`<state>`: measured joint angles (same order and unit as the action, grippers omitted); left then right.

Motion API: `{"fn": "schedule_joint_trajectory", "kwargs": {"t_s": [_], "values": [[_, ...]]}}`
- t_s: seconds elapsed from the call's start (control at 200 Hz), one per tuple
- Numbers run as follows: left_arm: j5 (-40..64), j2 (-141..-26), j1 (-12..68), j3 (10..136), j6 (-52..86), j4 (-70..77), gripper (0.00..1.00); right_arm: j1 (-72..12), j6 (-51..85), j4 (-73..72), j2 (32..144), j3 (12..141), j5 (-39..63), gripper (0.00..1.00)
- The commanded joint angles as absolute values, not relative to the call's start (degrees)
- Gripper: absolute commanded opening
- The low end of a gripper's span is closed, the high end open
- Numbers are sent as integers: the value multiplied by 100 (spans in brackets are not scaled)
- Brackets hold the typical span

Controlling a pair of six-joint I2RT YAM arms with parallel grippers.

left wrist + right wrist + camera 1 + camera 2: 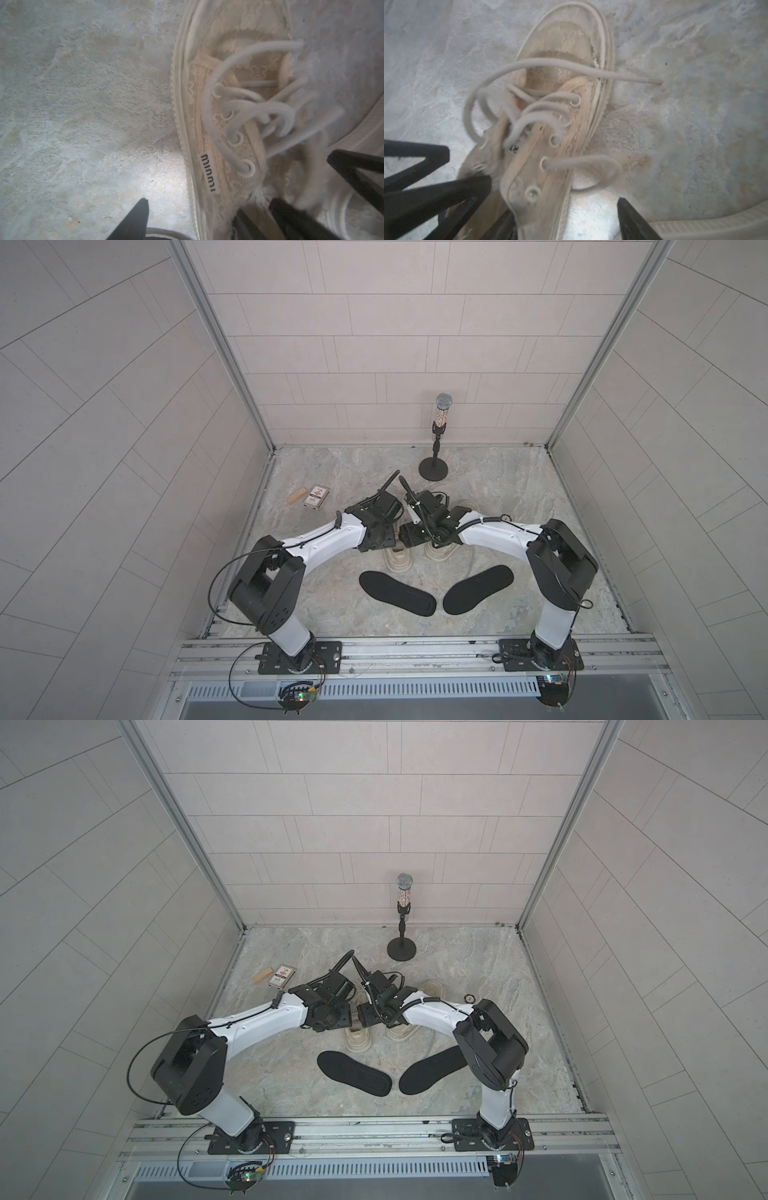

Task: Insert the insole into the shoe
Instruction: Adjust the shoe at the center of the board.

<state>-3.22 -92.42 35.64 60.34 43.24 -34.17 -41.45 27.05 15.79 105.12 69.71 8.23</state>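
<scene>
Insoles flat on table [519,497], neither yet in a shoe: left insole [397,593] and right insole [478,589], black, with near ends close but apart, like a V. Lie at six o'clock from both grippers in both top views, toward the arm bases. Long axis of left insole from ten to four o'clock, of right insole from two to eight. Left arm nearer left insole, right arm nearer right insole. Arms stretched forward and bent inward, with wrists close together above left shoe; left shoe [399,562] and right shoe [440,551] side by side, each roughly twelve to six. Left gripper [209,201] partly spread astride left shoe's side wall, outer finger [133,220] clear of sole, nothing held. Right gripper [564,207] likewise partly spread astride left shoe's right wall, outer finger [633,220] clear, nothing held. Reaching an insole likely means drawing back toward six o'clock and turning the jaws across its long axis.
</scene>
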Motion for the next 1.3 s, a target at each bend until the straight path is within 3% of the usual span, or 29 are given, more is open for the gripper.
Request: {"fn": "schedule_joint_trajectory", "kwargs": {"t_s": [0.0, 0.045, 0.07, 0.13, 0.235, 0.445, 0.766, 1.056, 1.296], "values": [[-301, -9019, 3341, 5737, 4184, -3621, 54, -4055, 3039, 1702, 10545, 7026, 309, 58], [-322, -8857, 3303, 5598, 4011, -3602, 53, -4019, 3159, 1641, 10446, 6952, 250, 52], [-334, -8758, 3292, 5500, 3985, -3578, 51, -4002, 3224, 1578, 10405, 6907, 239, 42], [-301, -8576, 3239, 5296, 3955, -3556, 46, -3944, 3341, 1491, 10388, 6848, 350, 28], [-25, -8394, 3114, 4911, 3933, -3449, 41, -3868, 3434, 1472, 10499, 6840, 547, 23], [290, -8381, 3094, 4396, 4005, -3222, 41, -3512, 3762, 1086, 10743, 6723, 1164, 8], [728, -8044, 3129, 5575, 2772, -3879, 59, -3691, 3063, 1802, 10706, 7108, 1445, 20], [1151, -8122, 3477, 6491, 1181, -4047, 54, -3426, 3534, 1880, 10214, 6969, 1998, 44], [1105, -8907, 3831, 7143, 265, -3794, 47, -2856, 4324, 1377, 9416, 6304, 2851, 46]]}}
